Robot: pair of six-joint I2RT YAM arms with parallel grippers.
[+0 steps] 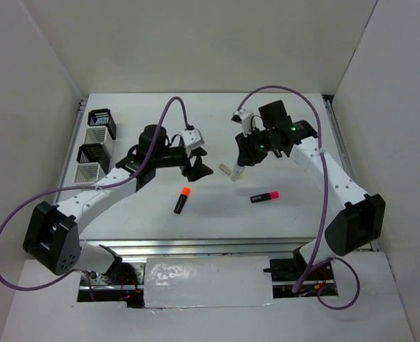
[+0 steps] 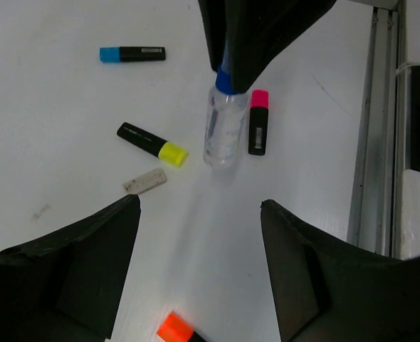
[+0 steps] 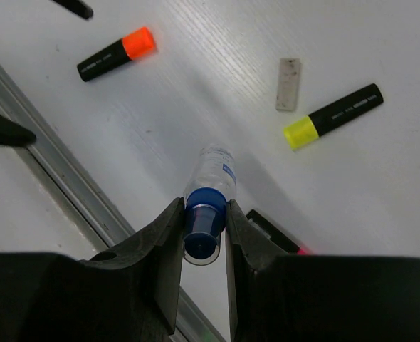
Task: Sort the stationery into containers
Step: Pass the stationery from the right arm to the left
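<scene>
My right gripper [image 3: 204, 206] is shut on the blue cap of a small clear pot [image 3: 211, 171] and holds it tilted well above the table; the pot also shows in the top view [image 1: 236, 173] and the left wrist view [image 2: 223, 132]. My left gripper [image 2: 199, 203] is open and empty, to the left of the pot in the top view [image 1: 199, 169]. On the table lie an orange-capped highlighter [image 1: 182, 200], a pink one [image 1: 265, 197], a yellow one [image 2: 153, 144], a blue one [image 2: 132, 54] and a beige eraser [image 2: 144, 181]. The containers [image 1: 96, 146] stand in a row at the far left.
The row holds black mesh cups [image 1: 102, 118] and white slatted cups [image 1: 99, 135] in turn. A metal rail [image 2: 374, 142] runs along the table's right edge. Purple cables [image 1: 171, 114] loop over both arms. White walls close in the table.
</scene>
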